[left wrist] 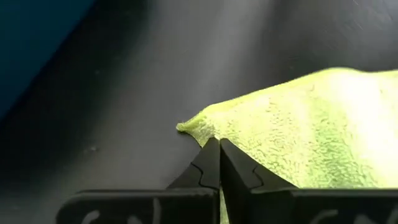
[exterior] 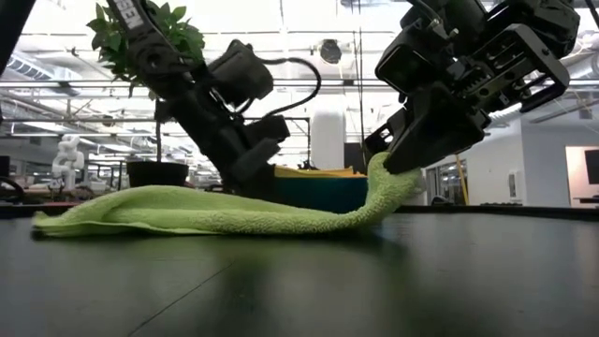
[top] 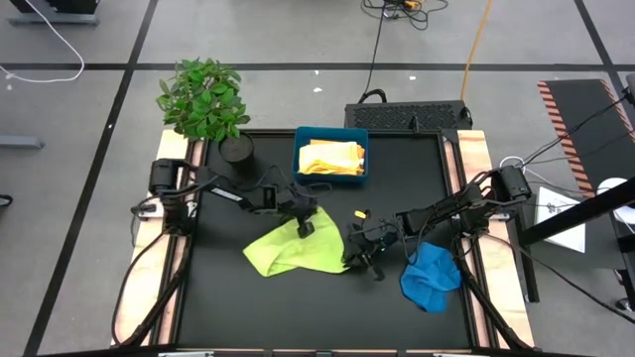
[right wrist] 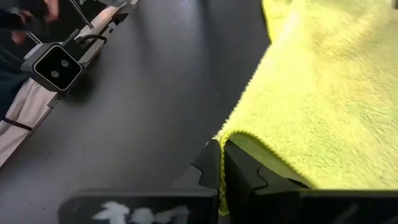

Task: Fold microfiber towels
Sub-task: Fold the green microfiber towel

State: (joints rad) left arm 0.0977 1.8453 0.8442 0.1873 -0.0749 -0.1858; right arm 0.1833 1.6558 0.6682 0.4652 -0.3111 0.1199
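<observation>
Lime green towel [top: 288, 250] — long axis left-right.

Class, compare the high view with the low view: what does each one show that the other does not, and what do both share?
Only the high view shows the blue towel lying near the right arm, the teal tray as an open box holding yellow cloths, and both arms whole.

Only the low view shows that the lime green towel is lifted off the table at one end, pinched by the right gripper, plus the room behind.

Both show the lime green towel, the left gripper on it, and the potted plant.
</observation>
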